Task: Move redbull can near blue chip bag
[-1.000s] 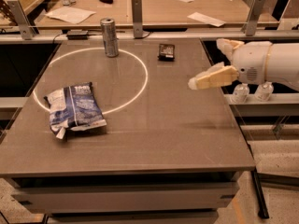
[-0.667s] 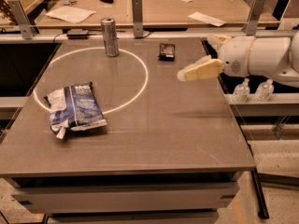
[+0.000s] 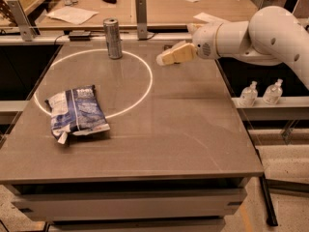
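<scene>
A tall, slim silver-grey redbull can [image 3: 113,37] stands upright on the far arc of the thin white ring [image 3: 145,88] marked on the grey-brown counter [image 3: 193,144]. It is close to the counter's far edge. A grey metal post [image 3: 141,18] rises from that edge just beyond the ring, right of the can.

The crumpled dark blue chip bag with white patches [image 3: 76,114] lies flat across the ring's near-left arc, mostly inside it and well apart from the can. The middle of the ring between them is bare.

Outside the ring, a broad bare stretch of counter runs to the right edge and to the near edge. The ring's left arc comes close to the left edge, so little room is left there beside the bag.

The white arm [image 3: 270,33] reaches in over the right edge. Its gripper [image 3: 171,56] hovers just outside the ring's far-right arc, level with the can and apart from it. The beige fingers [image 3: 176,53] read as one wedge with no gap, but they are wide open, holding nothing.

Compared with 0.7 s ago, the gripper has moved left toward the ring. The can and bag lie where they were.
</scene>
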